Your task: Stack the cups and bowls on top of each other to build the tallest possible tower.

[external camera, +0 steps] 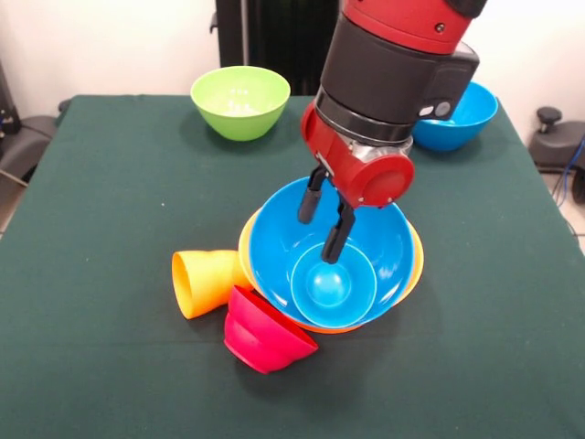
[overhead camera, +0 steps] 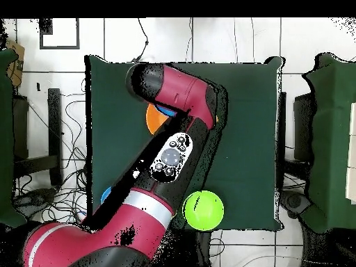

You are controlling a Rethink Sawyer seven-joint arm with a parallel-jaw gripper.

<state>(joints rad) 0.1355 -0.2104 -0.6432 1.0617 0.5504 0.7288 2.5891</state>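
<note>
Gripper (external camera: 325, 221): fingers parted, grasping nothing, above small blue bowl (external camera: 334, 285).
Tower (external camera: 331, 251): glossy round bowls nested.
Room: bare green cloth (external camera: 110, 183) left.

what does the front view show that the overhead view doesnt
Only the front view shows the gripper with its fingers open over the small blue bowl, which sits in a large blue bowl. It also shows the orange cup on its side and the tipped red bowl.

Only the overhead view shows the arm hiding most of the stack and the surrounding floor cables.

Both show the green bowl and the orange bowl.
</note>
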